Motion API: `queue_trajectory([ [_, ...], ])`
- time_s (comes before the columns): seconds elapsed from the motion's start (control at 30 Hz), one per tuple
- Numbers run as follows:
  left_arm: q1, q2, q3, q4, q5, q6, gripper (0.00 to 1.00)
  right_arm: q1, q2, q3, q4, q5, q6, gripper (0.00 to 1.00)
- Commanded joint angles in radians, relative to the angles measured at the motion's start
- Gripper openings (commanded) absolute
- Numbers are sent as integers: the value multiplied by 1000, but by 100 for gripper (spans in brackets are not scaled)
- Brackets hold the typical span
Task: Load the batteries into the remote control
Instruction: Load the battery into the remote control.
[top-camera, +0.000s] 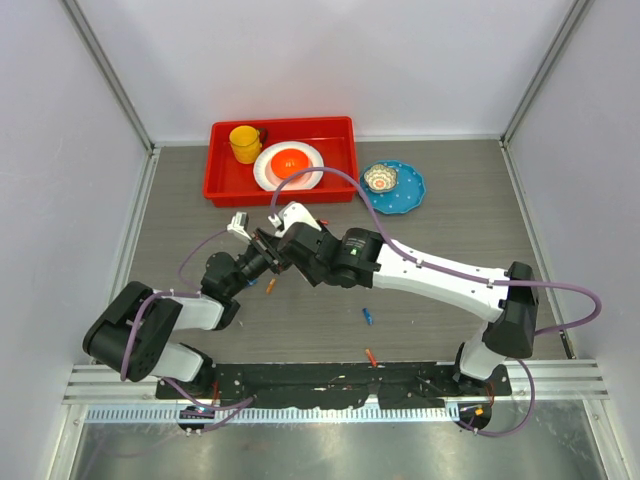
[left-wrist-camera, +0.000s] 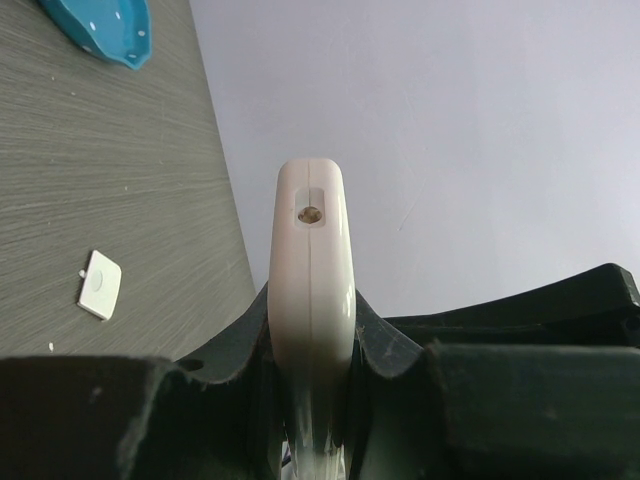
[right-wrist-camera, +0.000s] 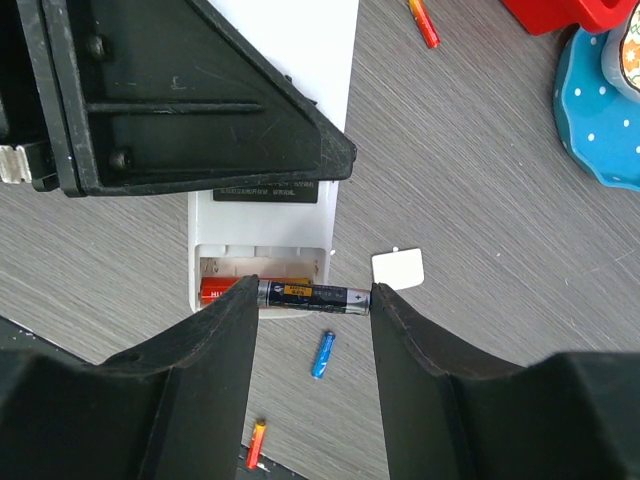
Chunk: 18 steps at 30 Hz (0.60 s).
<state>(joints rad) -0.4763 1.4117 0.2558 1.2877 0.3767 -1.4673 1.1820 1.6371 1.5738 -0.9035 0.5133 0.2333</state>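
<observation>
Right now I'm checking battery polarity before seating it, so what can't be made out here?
- Dark battery polarity marks: right wrist view, too small; the right gripper covers its ends.
- Remote control keypad face: turned away in both wrist views.
- Battery bay: top view, hidden under the arms.

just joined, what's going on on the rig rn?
Battery loading, partway through. The left gripper clamps the remote control edge-on, with its battery compartment open. The right gripper pinches a dark battery end to end right at that compartment, where an orange battery already sits. The white cover lies off on the table, and a blue battery lies loose nearby.
</observation>
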Motion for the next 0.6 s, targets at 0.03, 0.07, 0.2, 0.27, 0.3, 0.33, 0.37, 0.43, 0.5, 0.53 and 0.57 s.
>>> queue_trajectory([
  [0.03,-5,-23,11,259,-5,-10,0,5,6,45,29,2,-17,37],
  [0.07,-5,-23,13,259,-5,-10,0,5,7,45,31,1,-17,38],
  [0.2,-7,-25,10,259,-7,-10,0,5,13,46,37,-6,-17,40],
  [0.27,-5,-25,10,259,-7,-10,1,5,18,45,37,-6,-15,41],
  [0.3,-5,-25,10,259,-7,-10,0,5,18,43,37,-6,-15,41],
  [0.33,-5,-25,8,259,-9,-10,0,5,20,45,40,-6,-17,41],
  [0.37,-5,-25,8,259,-9,-10,0,5,23,43,38,-6,-17,42],
  [0.43,-5,-25,10,259,-9,-8,0,7,24,43,41,-6,-15,43],
  [0.5,-5,-26,10,259,-6,-10,0,5,27,45,44,-9,-15,45],
  [0.53,-7,-25,10,259,-7,-10,0,5,30,46,43,-10,-14,46],
  [0.57,-5,-25,10,259,-7,-10,0,5,32,46,44,-12,-11,48],
])
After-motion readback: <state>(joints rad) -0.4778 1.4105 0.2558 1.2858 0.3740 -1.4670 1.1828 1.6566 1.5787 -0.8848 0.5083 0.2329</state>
